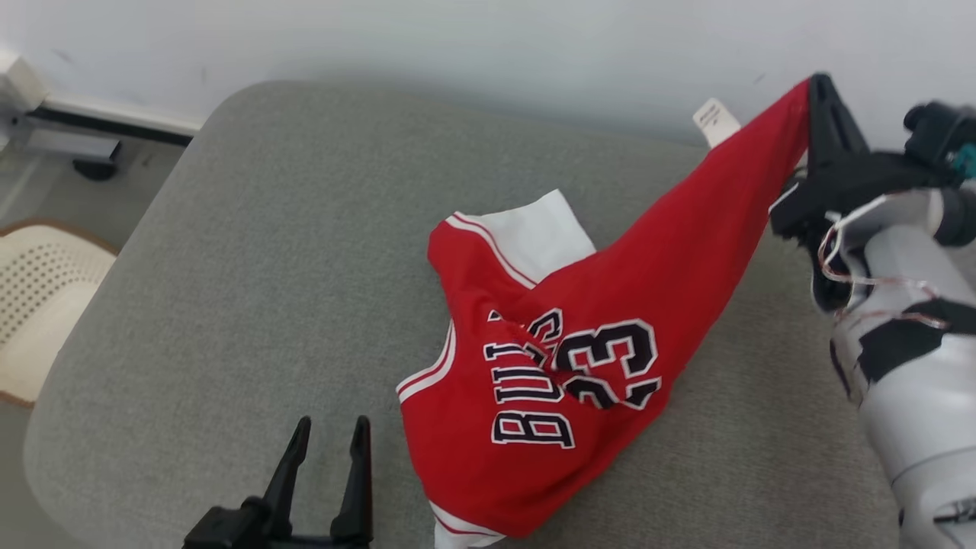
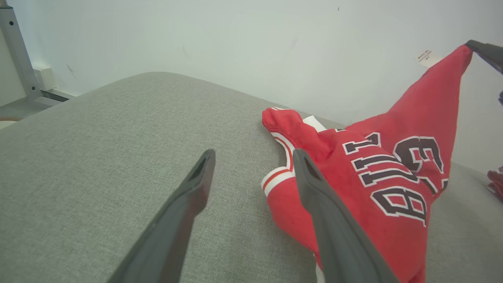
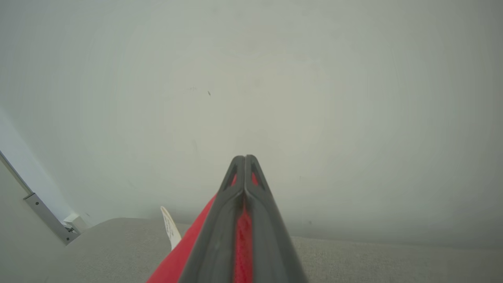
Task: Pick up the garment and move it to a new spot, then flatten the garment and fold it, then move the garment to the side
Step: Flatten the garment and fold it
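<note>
At the near edge of the grey woven-fabric cushion (image 1: 252,252), the left gripper (image 1: 333,428) hovers well above the surface with its two dark fingers apart and nothing between them. It stands just beside the near-left border of the garment.

The red sleeveless jersey with white trim and dark block lettering (image 1: 610,320) lies bunched on the middle of the cushion. Its body rests on the fabric, and one corner is drawn up and away toward the far right.

At that raised corner, the right gripper (image 1: 819,84) has its fingers pressed together on the red cloth; the right wrist view shows red material pinched along the seam between them. A small white label (image 1: 715,120) hangs just beside the pinch, in front of the pale wall (image 1: 457,38).

The step in hand appears to be a brief corner lift to spread the jersey. Recommended procedure:
- Move the right arm so that the bunched body stays on the cushion, to prevent dragging and further creasing.
- Keep the pinch firm; thin cloth held by one corner may slip.
- Bring the left gripper to a second border, so the garment lies spread for flattening.
</note>
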### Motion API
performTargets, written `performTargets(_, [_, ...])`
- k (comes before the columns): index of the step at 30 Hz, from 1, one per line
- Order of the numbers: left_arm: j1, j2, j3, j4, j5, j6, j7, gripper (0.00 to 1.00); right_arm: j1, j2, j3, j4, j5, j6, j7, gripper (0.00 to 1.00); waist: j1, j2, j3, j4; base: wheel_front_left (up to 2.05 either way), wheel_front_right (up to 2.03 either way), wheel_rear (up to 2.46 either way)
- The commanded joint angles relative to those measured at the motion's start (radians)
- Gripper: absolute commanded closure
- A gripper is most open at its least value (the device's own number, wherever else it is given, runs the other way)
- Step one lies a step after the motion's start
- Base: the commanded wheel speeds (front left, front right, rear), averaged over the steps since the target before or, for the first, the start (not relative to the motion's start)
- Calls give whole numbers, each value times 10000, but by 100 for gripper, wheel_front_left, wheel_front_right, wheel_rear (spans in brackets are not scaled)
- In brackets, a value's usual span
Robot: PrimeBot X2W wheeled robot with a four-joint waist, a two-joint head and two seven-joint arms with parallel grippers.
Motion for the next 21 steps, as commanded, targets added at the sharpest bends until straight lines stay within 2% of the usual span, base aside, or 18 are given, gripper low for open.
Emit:
performTargets(1, [-276,-11,-171,-35,-89,53,-24,0,-452,-150,75,308,-112,-26,-48,100,-1,-1,599,607,0,0,0])
performTargets(7, [-788,-11,-960,-17,-374,146,-24,0,-1865,-294,-39,1548,-541,-24,-173,100,-1,-1,1046,1216,0,0,0])
performTargets(11, [-908,-11,-1259,-25,-473,214,-24,0,-2203,-211,75,1953,-950,-26,-182,100,-1,-1,1125,1339,0,0,0])
performTargets(12, [-987,-11,-1405,-18,-485,260,-24,0,-2308,-199,-13,2312,-1134,-26,-183,53,-1,-1,1133,1378,0,0,0])
performTargets(13, [-1009,-11,-1440,-4,-489,290,-24,0,-2332,-104,39,2505,-1243,-26,-174,0,-1,-1,1120,1385,0,0,0])
performTargets(18, [-967,-8,-1362,19,-515,386,-24,0,-2282,107,571,2749,-1711,-26,-172,0,-1,-1,1025,1227,0,0,0])
performTargets(21, [-747,-5,-1103,75,-409,397,-24,0,-2005,124,829,2244,-1600,-26,-177,0,-1,-1,792,893,0,0,0])
